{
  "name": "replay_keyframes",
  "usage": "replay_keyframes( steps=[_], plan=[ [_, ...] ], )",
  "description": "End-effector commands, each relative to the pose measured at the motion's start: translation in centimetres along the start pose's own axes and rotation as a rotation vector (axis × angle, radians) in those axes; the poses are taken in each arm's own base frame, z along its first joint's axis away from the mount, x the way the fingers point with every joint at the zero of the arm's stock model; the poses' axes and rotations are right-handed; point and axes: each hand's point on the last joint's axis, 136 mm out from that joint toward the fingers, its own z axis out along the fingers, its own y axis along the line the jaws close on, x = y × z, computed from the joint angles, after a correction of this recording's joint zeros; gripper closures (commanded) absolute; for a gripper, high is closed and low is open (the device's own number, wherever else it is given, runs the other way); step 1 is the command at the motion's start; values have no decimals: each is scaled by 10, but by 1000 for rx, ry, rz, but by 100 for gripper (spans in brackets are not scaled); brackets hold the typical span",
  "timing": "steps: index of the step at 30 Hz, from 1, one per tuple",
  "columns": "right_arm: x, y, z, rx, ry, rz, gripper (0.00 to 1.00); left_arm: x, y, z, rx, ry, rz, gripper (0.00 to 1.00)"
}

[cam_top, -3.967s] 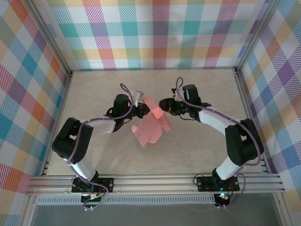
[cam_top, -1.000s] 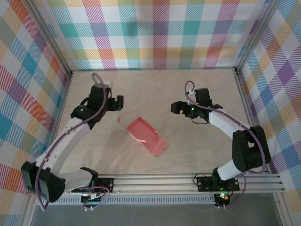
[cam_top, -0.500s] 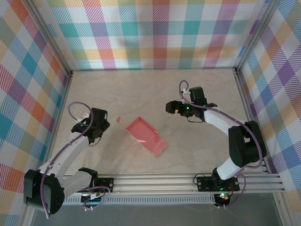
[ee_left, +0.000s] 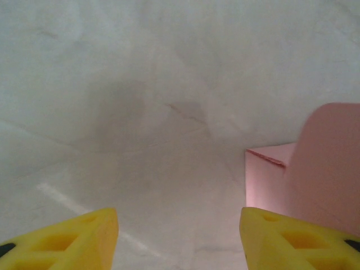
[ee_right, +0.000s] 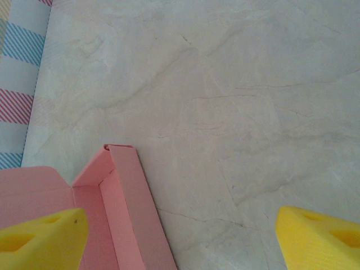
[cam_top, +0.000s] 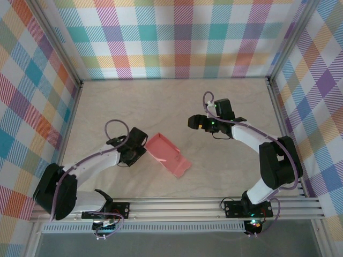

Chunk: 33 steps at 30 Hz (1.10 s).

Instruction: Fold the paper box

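1. Table (cam_top: 241, 97), pale and marble-patterned, is bearing the whole job. You are working on a smooth, bare surface, so I would expect light card to be sliding away rather than holding its place when pushed.
2. The paper box (cam_top: 169, 155) is lying near the middle of the table, between the two grippers, as a shallow salmon-pink shape running diagonally. It is looking thin and light. My guess is that it is stiff along its creases, floppy across its panels, and easy to dent or crush.
3. The left gripper (cam_top: 140, 152) is sitting low just beside the box's left end. The right gripper (cam_top: 192, 122) is hovering well apart from the box, beyond its far side.
4. The left fingers (ee_left: 73, 236) are standing spread with nothing between them, and pink card is showing beside the right-hand one. The right fingers (ee_right: 42, 236) are likewise spread wide and empty, above bare table to the side of the box.
5. The folded side wall (ee_right: 121, 191) is offering you the best hold, in my judgement. You should be pinching an edge lightly, close to a crease, while the other gripper is pressing the base flat.
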Motion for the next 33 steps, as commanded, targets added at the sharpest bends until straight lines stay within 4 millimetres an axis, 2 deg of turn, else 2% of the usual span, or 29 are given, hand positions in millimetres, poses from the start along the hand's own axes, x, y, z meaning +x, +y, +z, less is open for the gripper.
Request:
replay_keyframes(
  steps=[1, 6, 12, 15, 17, 19, 21, 26, 29, 33],
  plan=[
    [-9, 6, -7, 6, -44, -42, 14, -12, -45, 0, 78, -28, 80, 42],
    [-10, -3, -22, 89, -81, -81, 13, -8, -101, 21, 147, 51, 177, 43],
    [-14, -15, -48, 187, -219, -165, 14, 8, -172, 51, 237, 183, 253, 43],
    [-12, -22, -62, 252, -256, -248, 14, 16, -199, 60, 274, 240, 271, 43],
    [-7, -22, -66, 260, -256, -296, 17, 10, -204, 60, 265, 226, 280, 41],
    [2, -16, -67, 236, -236, -360, 21, -4, -200, 55, 248, 175, 283, 40],
    [13, -10, -64, 220, -208, -436, 23, -21, -188, 50, 224, 125, 280, 38],
    [42, 9, -35, 193, -96, -735, 27, -58, -131, 32, 144, 13, 235, 34],
    [49, 6, -12, 196, 3, -820, 29, -66, -91, 21, 103, -38, 202, 33],
    [48, 2, 17, 185, 104, -891, 35, -61, -43, 14, 50, -62, 176, 33]
  ],
)
